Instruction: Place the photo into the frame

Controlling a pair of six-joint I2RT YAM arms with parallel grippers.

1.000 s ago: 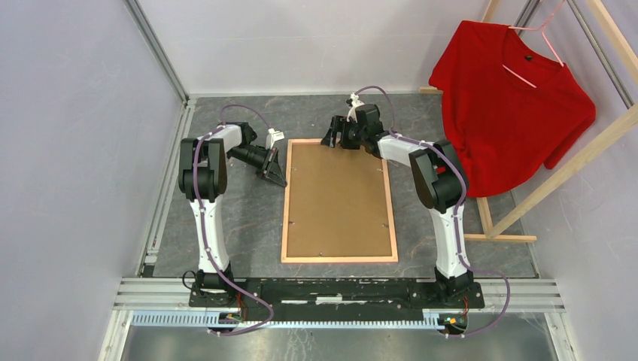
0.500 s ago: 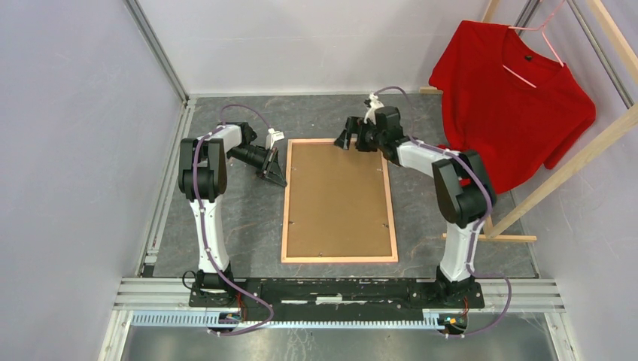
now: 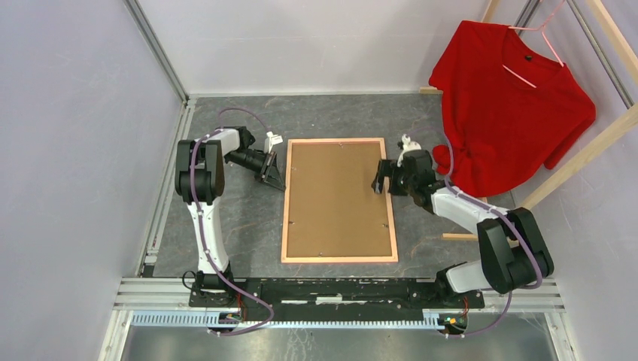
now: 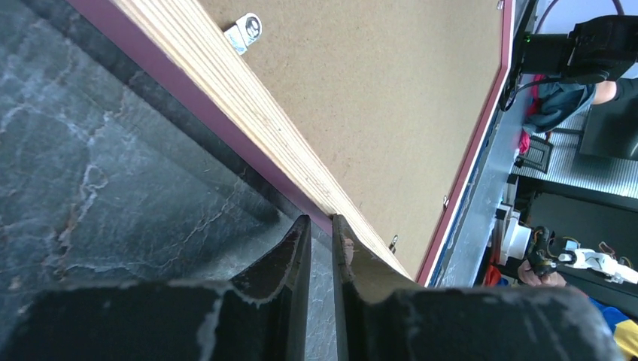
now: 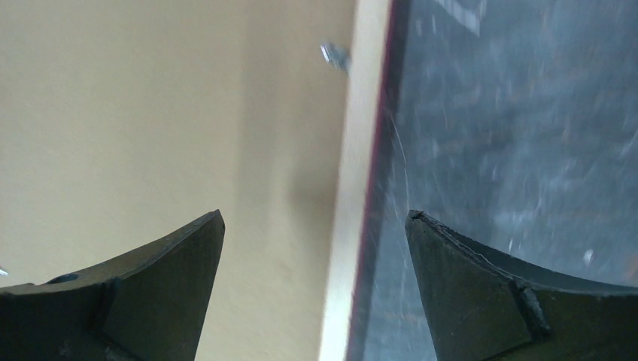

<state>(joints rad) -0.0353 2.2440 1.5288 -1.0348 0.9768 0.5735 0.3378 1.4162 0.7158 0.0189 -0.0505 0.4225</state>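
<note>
Frame [image 3: 339,200], one, back up, left claw [image 3: 277,179], right claw [image 3: 378,183], one shirt [image 3: 511,113]

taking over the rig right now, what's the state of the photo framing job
Left gripper: nearly closed, pinching the left rim of the large thin wood-rimmed picture frame.
Right gripper: open, above the frame's right rim.
Frame lies face down on the grey marbled table, brown hardboard backing up.
Photo not in view; cannot tell if it is inside.
To do: confirm that, then secure the backing.
</note>
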